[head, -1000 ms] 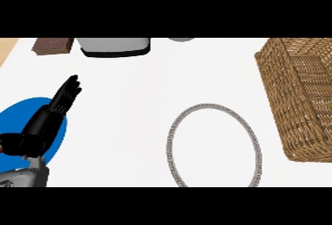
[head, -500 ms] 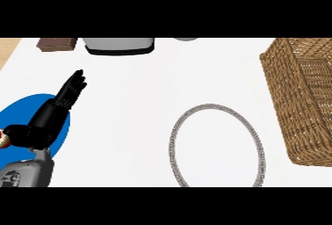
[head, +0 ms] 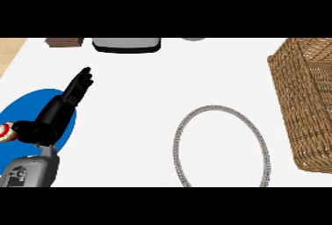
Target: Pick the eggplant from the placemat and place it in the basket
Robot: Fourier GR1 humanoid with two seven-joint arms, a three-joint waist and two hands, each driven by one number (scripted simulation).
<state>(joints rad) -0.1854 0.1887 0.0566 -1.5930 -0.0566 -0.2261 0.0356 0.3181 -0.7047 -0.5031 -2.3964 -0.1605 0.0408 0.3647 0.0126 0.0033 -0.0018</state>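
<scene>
The left hand (head: pixel 63 103) has its fingers straight and together, pointing up and away, holding nothing. It lies over the blue placemat (head: pixel 23 110), which it partly hides; the mat is also cut off at the view's left edge. Just left of the wrist a small orange-and-white thing (head: pixel 6 132) peeks in at the placemat's edge, too cut off to identify. No eggplant can be made out. The wicker basket (head: pixel 310 101) stands well right of the placemat, cropped by the frame. Between them lies a grey ring (head: pixel 220 147). The right hand does not show.
</scene>
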